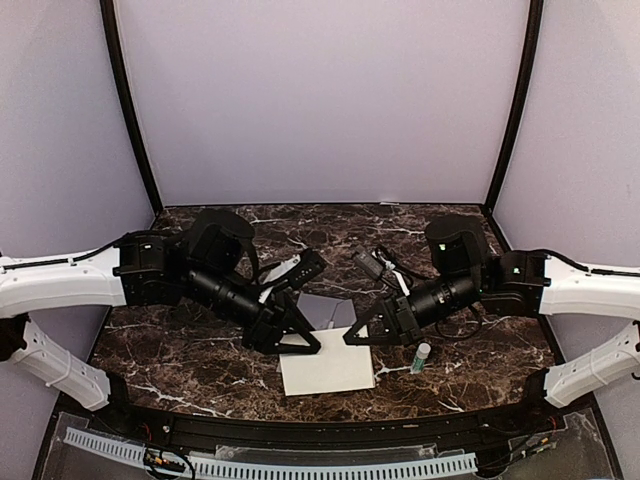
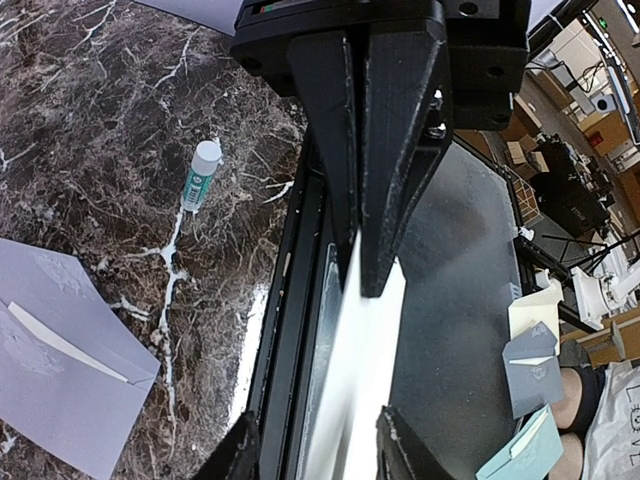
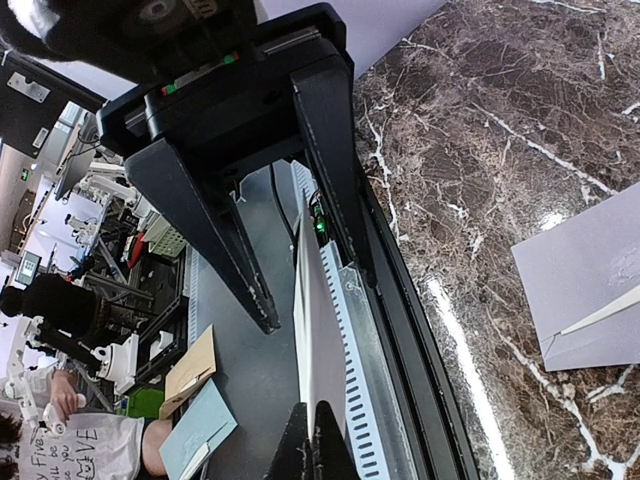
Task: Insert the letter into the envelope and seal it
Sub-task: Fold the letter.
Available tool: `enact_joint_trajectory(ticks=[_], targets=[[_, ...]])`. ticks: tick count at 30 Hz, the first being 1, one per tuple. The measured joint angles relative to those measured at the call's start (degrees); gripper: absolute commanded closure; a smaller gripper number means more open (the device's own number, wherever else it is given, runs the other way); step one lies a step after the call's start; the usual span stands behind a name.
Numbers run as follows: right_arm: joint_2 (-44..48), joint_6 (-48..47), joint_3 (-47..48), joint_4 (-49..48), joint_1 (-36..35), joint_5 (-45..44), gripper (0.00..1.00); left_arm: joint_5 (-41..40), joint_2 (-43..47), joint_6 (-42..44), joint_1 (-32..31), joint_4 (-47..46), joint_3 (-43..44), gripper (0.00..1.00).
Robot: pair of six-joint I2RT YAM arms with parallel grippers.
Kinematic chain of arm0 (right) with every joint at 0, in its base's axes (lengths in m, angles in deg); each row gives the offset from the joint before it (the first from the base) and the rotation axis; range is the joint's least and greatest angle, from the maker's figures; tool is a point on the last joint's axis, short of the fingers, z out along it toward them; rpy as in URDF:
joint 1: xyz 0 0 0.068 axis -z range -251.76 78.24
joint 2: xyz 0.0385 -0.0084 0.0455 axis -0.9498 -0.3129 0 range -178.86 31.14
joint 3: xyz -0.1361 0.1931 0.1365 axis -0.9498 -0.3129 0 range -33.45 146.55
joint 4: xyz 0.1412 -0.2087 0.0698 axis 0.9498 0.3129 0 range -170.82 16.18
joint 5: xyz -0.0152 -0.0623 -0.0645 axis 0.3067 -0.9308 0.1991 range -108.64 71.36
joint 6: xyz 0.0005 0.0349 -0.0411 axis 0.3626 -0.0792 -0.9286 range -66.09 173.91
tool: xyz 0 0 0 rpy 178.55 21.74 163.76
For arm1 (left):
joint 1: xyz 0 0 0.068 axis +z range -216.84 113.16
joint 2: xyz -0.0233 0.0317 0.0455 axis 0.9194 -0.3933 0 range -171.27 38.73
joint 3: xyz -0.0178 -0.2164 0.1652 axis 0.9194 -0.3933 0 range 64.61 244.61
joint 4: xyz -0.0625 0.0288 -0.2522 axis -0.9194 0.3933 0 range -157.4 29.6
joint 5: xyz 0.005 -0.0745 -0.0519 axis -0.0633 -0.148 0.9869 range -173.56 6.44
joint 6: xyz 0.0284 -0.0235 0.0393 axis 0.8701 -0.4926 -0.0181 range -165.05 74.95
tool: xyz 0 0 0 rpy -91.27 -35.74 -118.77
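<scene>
The letter (image 1: 327, 372) is a cream sheet held up off the marble table's near edge. My right gripper (image 1: 352, 338) is shut on its top right edge; in the right wrist view the fingers (image 3: 313, 430) pinch the sheet (image 3: 322, 330) seen edge-on. My left gripper (image 1: 308, 344) is at the top left edge, open. The left wrist view shows the sheet (image 2: 360, 340) passing through the gap between its spread fingers (image 2: 240, 450); whether either finger touches it I cannot tell. Behind the letter, the grey envelope (image 1: 326, 310) lies flat with its flap open (image 2: 60, 350) (image 3: 590, 280).
A small glue stick (image 1: 421, 357) (image 2: 202, 175) lies on the table to the right of the letter, under the right arm. A black rail and a white slotted cable duct (image 1: 260, 462) run along the table's near edge. Purple walls enclose the back and both sides.
</scene>
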Motion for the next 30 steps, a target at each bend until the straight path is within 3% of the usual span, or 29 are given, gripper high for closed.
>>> enact_joint_trajectory(ticks=[19,23,28,30], targets=[[-1.86,-1.03,0.28,0.11,0.0,0.39,1.0,1.57,-2.89,0.22,-0.35,-1.68,0.2,0.71],[-2.1,-1.01,0.28,0.11,0.0,0.63,1.0,2.05,-3.19,0.52,-0.35,-1.77,0.22,0.8],[-2.86,-1.03,0.28,0.13,0.0,0.9,1.0,2.78,-3.87,0.81,-0.37,-1.9,0.22,1.0],[-2.95,-1.03,0.28,0.17,0.0,0.79,1.0,2.99,-4.09,1.09,-0.37,-1.95,0.22,1.0]])
